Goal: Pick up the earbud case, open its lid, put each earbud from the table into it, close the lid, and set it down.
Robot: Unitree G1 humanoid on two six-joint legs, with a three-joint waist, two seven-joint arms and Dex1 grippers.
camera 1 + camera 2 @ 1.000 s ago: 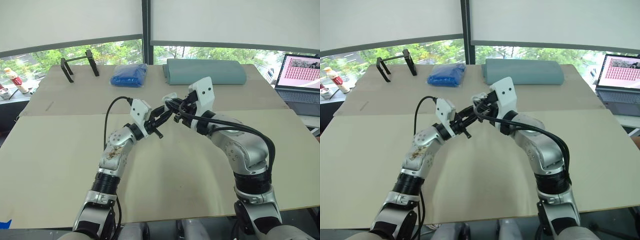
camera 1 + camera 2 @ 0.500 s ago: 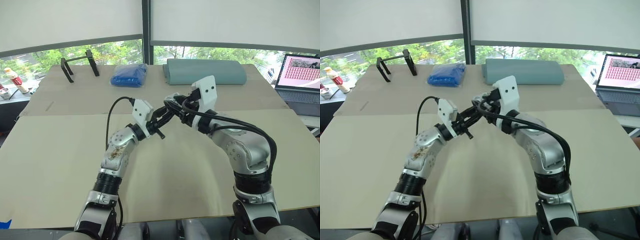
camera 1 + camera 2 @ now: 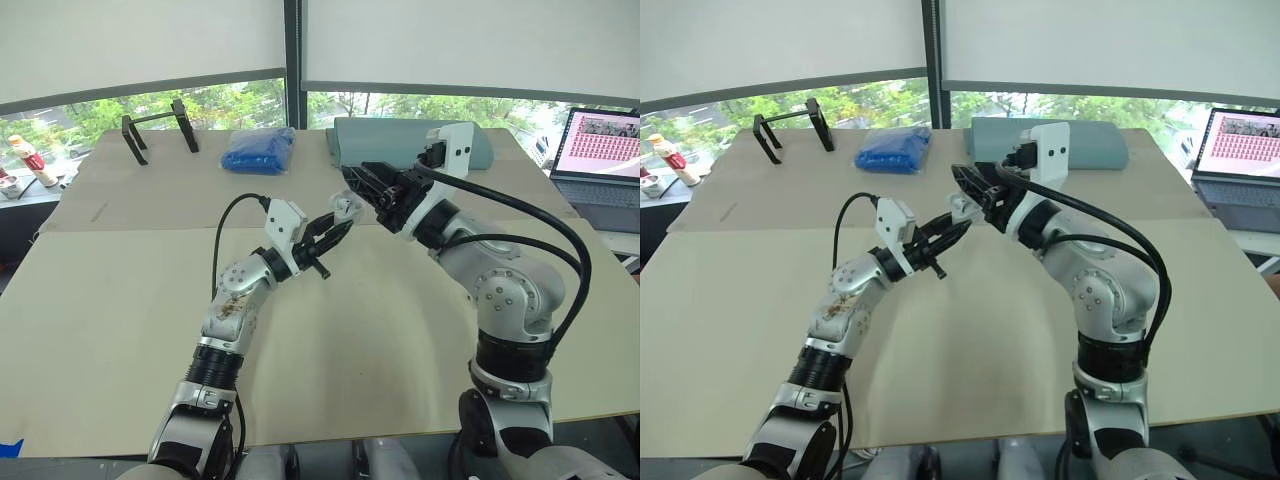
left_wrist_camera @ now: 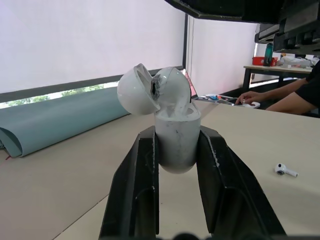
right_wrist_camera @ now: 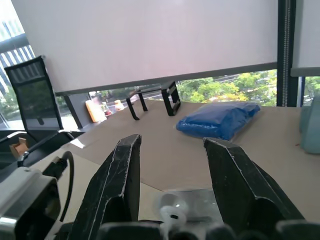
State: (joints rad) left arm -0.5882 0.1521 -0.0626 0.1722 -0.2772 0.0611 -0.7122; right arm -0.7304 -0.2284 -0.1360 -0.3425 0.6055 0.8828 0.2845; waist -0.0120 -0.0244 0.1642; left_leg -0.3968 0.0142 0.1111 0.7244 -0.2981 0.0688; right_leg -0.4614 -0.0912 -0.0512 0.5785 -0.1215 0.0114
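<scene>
Your left jaws clamp the earbud case [image 4: 176, 145], lid open; your right jaws are partly open and empty just beside it.

The left arm reaches forward and up, its claw [image 3: 333, 227] clamped on both sides of the earbud case [image 4: 175, 134]. The right arm bends inward at the elbow. Its claw [image 5: 173, 141] is partly open, just beside the left claw's tips.

No legible txt, labels or nos. on anything here.
</scene>
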